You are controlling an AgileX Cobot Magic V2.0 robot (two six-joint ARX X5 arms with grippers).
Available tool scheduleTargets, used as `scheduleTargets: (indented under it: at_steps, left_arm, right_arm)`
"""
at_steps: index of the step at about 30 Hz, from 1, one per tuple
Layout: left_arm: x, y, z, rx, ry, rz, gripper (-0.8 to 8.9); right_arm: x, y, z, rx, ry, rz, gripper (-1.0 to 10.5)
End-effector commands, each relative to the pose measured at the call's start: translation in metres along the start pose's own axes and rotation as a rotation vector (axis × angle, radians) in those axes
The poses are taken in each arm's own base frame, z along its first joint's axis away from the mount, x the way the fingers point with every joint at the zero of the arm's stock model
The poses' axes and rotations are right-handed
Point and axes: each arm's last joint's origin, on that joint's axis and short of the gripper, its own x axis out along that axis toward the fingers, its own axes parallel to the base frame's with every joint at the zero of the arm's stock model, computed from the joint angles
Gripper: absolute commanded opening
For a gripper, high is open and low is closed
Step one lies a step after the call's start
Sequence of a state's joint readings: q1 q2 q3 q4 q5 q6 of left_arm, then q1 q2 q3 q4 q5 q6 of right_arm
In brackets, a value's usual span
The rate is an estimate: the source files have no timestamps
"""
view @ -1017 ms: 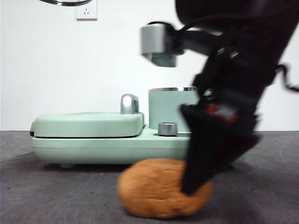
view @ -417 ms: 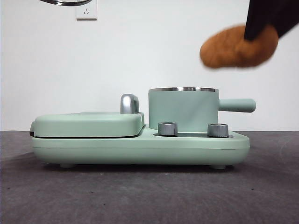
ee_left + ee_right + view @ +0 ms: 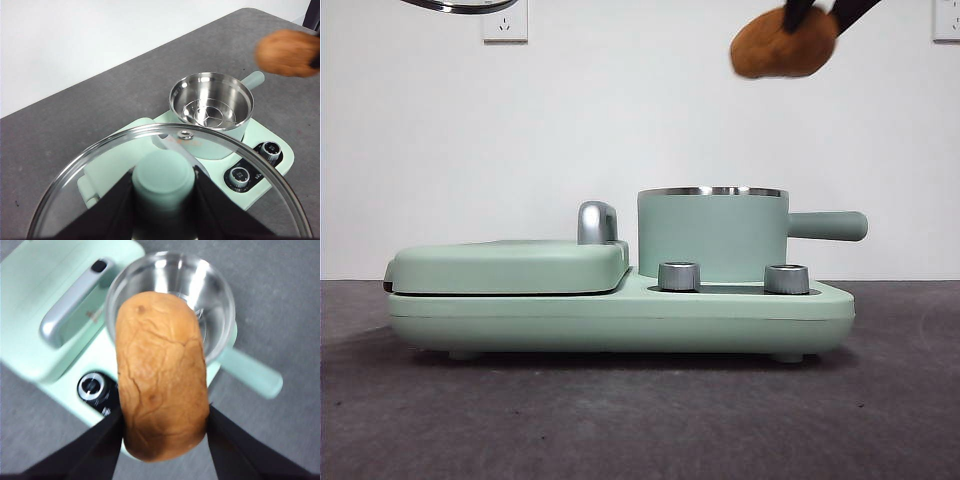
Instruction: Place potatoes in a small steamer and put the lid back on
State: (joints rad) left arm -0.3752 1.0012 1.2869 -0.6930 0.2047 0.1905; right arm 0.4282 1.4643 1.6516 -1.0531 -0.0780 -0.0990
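Note:
The orange-brown potato (image 3: 785,45) hangs high in the air, above and slightly right of the small steamer (image 3: 712,235). My right gripper (image 3: 162,415) is shut on the potato (image 3: 162,375), one black jaw on each side. In the right wrist view the steamer's open steel bowl (image 3: 210,295) lies just beyond it. In the left wrist view my left gripper (image 3: 162,187) is shut on the mint-green knob of the glass lid (image 3: 90,175), held well above the table. The steamer (image 3: 210,75) stands open, with a steel rack inside. Only the lid's rim (image 3: 460,5) shows in the front view.
The steamer sits on a mint-green cooker base (image 3: 620,315) with two steel dials (image 3: 679,276) (image 3: 786,279). A flat griddle lid (image 3: 510,265) with a chrome handle (image 3: 597,222) is to its left. The steamer's side handle (image 3: 830,225) points right. The table top (image 3: 620,420) is grey.
My right gripper has lifted the potato off the table in front of the cooker to high above the steamer, then carried it a little left and higher. The lid stayed where it was.

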Motion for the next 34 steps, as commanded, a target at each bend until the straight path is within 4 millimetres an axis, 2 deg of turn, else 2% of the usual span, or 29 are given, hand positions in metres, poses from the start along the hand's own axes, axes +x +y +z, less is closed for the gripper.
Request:
scheduleTargets:
  at_steps: [1, 5, 8, 19, 22, 26, 29, 30, 32, 34]
  left_arm:
    - [-0.004, 0.000, 0.007, 0.009, -0.043, 0.005, 0.12]
    - [-0.004, 0.000, 0.007, 0.009, -0.042, 0.004, 0.12]
    - [-0.004, 0.000, 0.007, 0.008, -0.041, 0.004, 0.12]
    - [-0.003, -0.001, 0.002, -0.001, 0.004, -0.004, 0.12]
    - [-0.003, -0.001, 0.002, -0.001, 0.004, -0.004, 0.12]
    - [-0.003, -0.001, 0.002, -0.001, 0.004, -0.004, 0.12]
    - [-0.003, -0.001, 0.002, -0.001, 0.004, -0.004, 0.12]
    - [-0.003, -0.001, 0.002, -0.001, 0.004, -0.004, 0.12]
    - [-0.003, -0.001, 0.002, -0.001, 0.004, -0.004, 0.12]
    - [-0.003, -0.001, 0.002, -0.001, 0.004, -0.004, 0.12]
  right_arm:
    - [0.019, -0.004, 0.020, -0.022, -0.009, 0.001, 2.3]
    - [0.051, -0.008, 0.036, -0.021, -0.017, 0.005, 2.3]
    - [0.078, -0.011, 0.041, -0.019, 0.006, 0.007, 2.3]
    - [0.165, -0.018, 0.035, -0.014, 0.115, 0.010, 2.3]
    - [0.181, -0.020, 0.030, -0.017, 0.152, 0.013, 2.3]
    - [0.189, -0.020, 0.028, -0.017, 0.171, 0.012, 2.3]
    - [0.188, -0.020, 0.028, -0.030, 0.166, 0.017, 3.6]
    - [0.186, -0.020, 0.029, -0.031, 0.160, 0.017, 3.6]
    - [0.173, -0.019, 0.034, -0.033, 0.129, 0.013, 3.6]
    - [0.149, -0.018, 0.040, -0.037, 0.075, 0.007, 3.6]
